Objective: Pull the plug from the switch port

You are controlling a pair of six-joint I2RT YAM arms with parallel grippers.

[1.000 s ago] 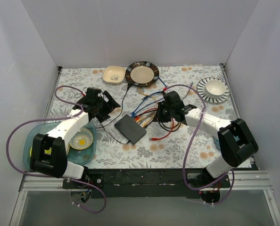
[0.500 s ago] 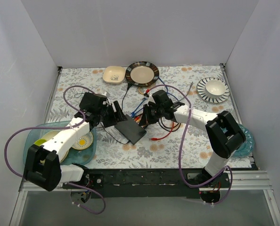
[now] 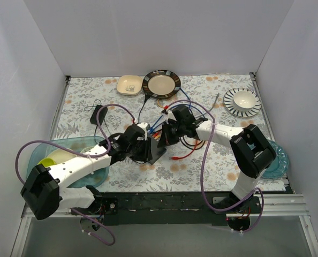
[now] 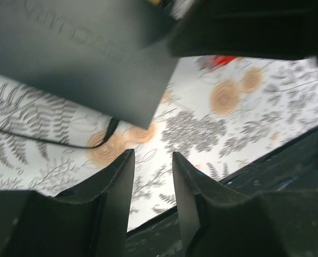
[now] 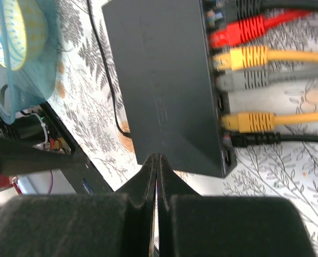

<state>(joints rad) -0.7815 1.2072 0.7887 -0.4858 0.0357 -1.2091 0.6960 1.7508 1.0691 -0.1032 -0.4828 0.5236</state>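
Left claw (image 4: 152, 160) has come charging in: a second ago it hung wide open well off the switch's left side, and now it sits right over the left end of the switch (image 5: 159, 80), fingers drawn in to a narrow gap with nothing in it but flowered tablecloth (image 4: 212, 128). So it is loose, gripping nothing, and by the look of it lining up to steady the box. That switch lies in the middle of the cloth, a flat dark grey slab with a smooth matte top, faint raised lettering and one long edge full of sockets. Along that edge the red plug (image 5: 236, 33), yellow plug (image 5: 244, 55), grey plug (image 5: 250, 80), second yellow plug (image 5: 244, 120) and black plug (image 5: 252, 140) all look seated, so nothing is out yet, and I cannot tell which one is the target. Over on the switch's socket side, the right claw (image 5: 157, 160) has slid in from further right; it is pinched tight on empty air, tips hovering at the switch's end beside the last socket. My read is that it must open before it can take any plug. Further out, a loose red lead (image 3: 176, 158) lies just right of the switch, the black adapter (image 3: 96, 114) well off its far left, now uncovered, and the blue tub (image 3: 38, 155) to its near left.
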